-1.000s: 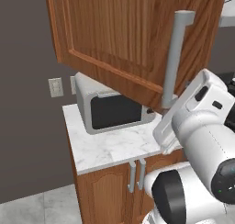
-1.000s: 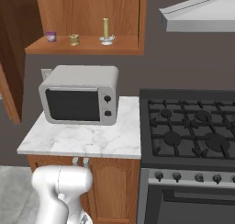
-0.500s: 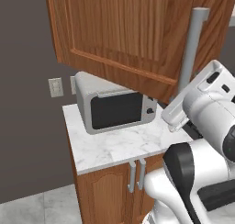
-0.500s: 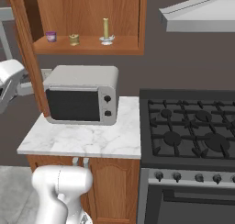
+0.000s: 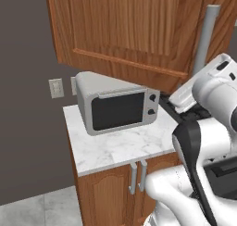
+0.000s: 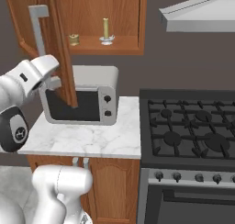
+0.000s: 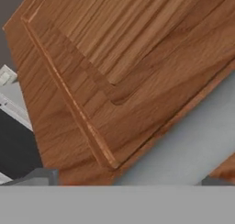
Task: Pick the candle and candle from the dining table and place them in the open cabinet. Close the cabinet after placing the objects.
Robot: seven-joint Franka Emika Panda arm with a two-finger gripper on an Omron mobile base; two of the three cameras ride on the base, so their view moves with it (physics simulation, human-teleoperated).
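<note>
Two golden candles stand on the shelf of the open wooden cabinet [image 6: 124,45]: a slim stick on a silver dish [image 6: 106,31] and a short stubby one [image 6: 74,39]. The cabinet door [image 6: 60,53] stands partly swung, edge-on in the right base view, its long grey bar handle [image 5: 206,39] on the outer face. My gripper [image 7: 126,179] is open, pressed close to the door panel [image 7: 114,67], with the grey handle bar [image 7: 193,145] running between the two fingertips. My arm [image 6: 27,81] reaches in from the left, just outside the door. The dining table is out of view.
Below the cabinet, a silver microwave [image 6: 80,99] sits on a small marble counter [image 6: 87,140], close under the door's lower edge. A black gas stove [image 6: 193,131] fills the right side, with a grey range hood [image 6: 202,14] above it.
The cabinet door has swung steadily toward the cabinet opening, with my hand moving along at its handle. The door now covers the left end of the shelf.
</note>
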